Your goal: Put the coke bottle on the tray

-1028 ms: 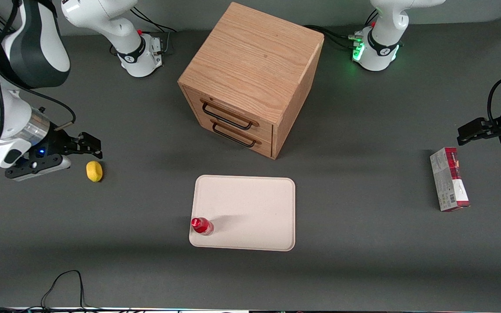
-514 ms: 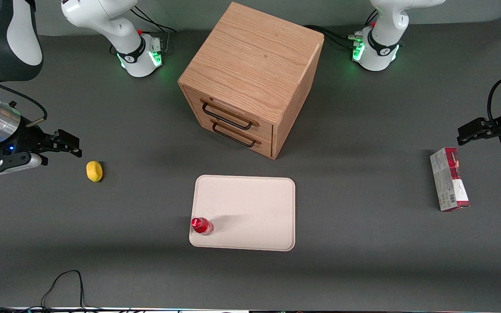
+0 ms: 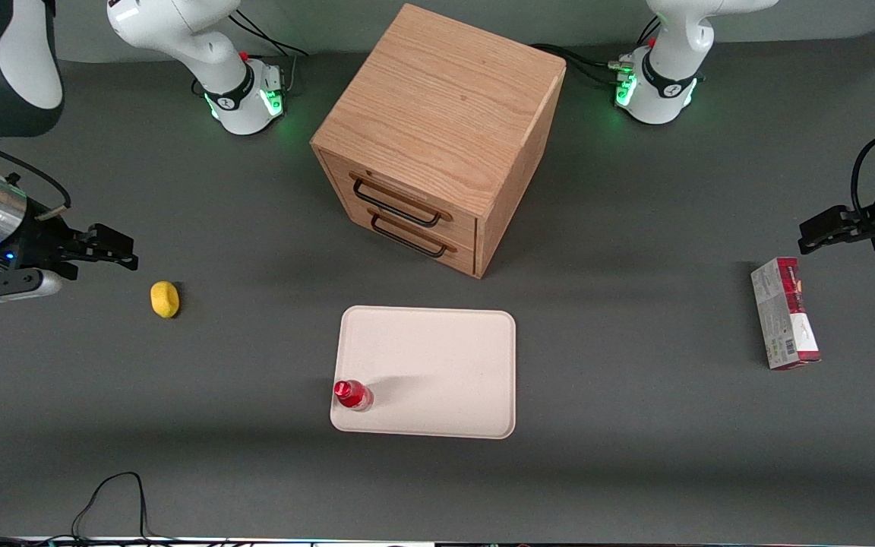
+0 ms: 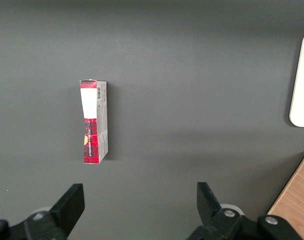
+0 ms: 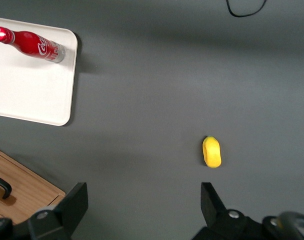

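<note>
Gripper point(image 3: 122, 254) hangs at mid-height by the frame edge at the working arm's end, fingers spread wide with nothing between them, well apart from everything but the lemon point(image 3: 165, 299).

Lower middle of the front frame: the coke bottle point(image 3: 352, 395) is standing upright on the tray point(image 3: 437, 365), tucked into the corner nearest the camera at the working arm's end, so the job looks done to me.

My guess is it's light, stiff and slick, and tall and narrow enough to tip. I'd pinch the wide mid-body, not the neck.

The front view sees it nearly cap-down, so its base is hidden there. Can't tell if it's full either. Farther up, the wooden cabinet point(image 3: 441, 129) is only a cut-off corner in the right wrist view.
</note>
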Controlling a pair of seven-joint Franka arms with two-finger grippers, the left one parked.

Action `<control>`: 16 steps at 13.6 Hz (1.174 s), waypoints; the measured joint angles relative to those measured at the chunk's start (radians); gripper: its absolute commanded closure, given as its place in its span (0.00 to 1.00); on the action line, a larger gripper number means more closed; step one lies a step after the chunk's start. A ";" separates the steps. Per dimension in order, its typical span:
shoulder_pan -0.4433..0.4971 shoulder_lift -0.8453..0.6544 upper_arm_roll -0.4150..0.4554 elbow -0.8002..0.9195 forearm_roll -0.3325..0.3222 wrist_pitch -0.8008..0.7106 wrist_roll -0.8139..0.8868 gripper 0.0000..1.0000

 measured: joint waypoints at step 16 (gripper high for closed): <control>0.004 -0.002 -0.002 0.038 0.000 -0.121 0.048 0.00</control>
